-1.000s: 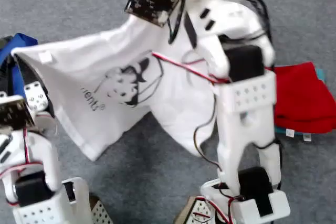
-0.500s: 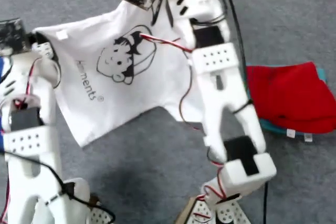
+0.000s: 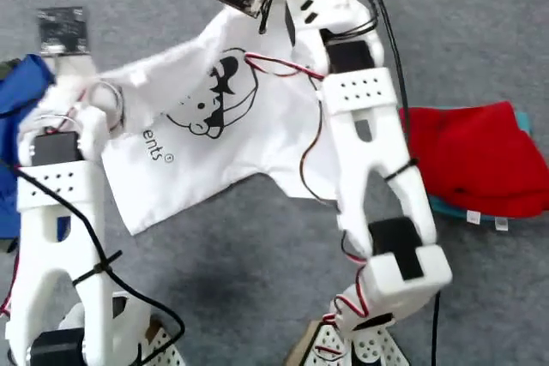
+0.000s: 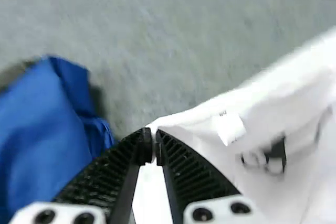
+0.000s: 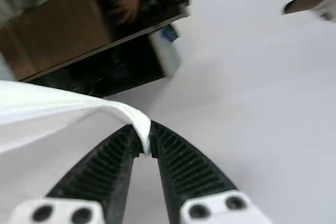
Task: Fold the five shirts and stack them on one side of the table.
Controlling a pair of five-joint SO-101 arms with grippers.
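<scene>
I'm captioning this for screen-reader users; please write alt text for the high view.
The left arm and right arm hold a white shirt with a cartoon print by its upper edge over the grey table. A blue shirt lies beside the left arm, a red shirt beside the right.

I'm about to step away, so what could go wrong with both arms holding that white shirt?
The left tool and right tool each pinch just a thin edge of the white shirt, so a corner might slip out. The right arm's red cable crosses over the shirt and could snag it. The blue shirt lies close beside the left tool and might get dragged.
</scene>
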